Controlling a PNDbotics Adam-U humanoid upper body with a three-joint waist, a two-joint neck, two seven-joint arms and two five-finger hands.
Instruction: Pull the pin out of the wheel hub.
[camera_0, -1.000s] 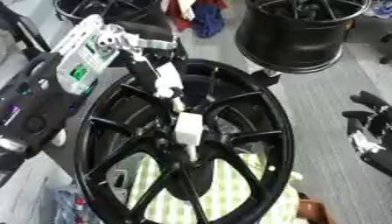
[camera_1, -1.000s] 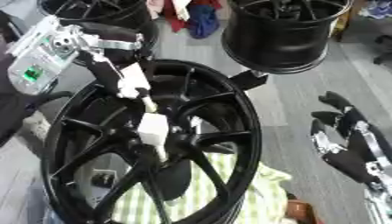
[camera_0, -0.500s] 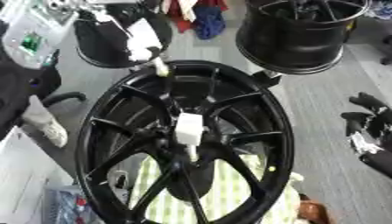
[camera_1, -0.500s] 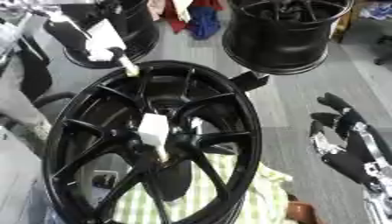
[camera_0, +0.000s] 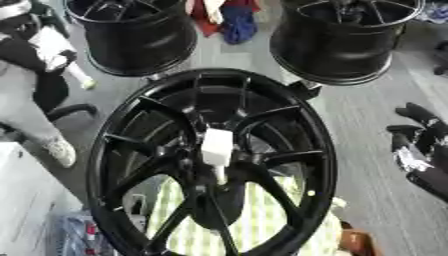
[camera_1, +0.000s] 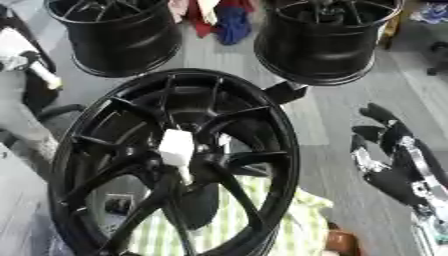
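A big black spoked wheel (camera_0: 297, 130) lies tilted in the middle, over a green-checked cloth. A white block-headed pin (camera_0: 217, 146) stands in its hub (camera_0: 194, 165). My left hand (camera_0: 24, 50) is at the far upper left, away from the wheel, curled round another white pin (camera_0: 54, 44) whose pale-tipped stem (camera_0: 85, 80) points down to the right. The hand is blurred. My right hand (camera_1: 395, 159) rests open at the right edge, fingers up, holding nothing.
Two more black wheels stand at the back, one on the left (camera_0: 131, 35) and one on the right (camera_0: 337, 40). Red and blue cloth (camera_0: 229, 20) lies between them. A white surface (camera_0: 22, 200) fills the lower left, with small items below it.
My left hand has drawn back from above the wheel to the far upper left, carrying the white pin with it. The pin in the hub and my right hand have stayed put.
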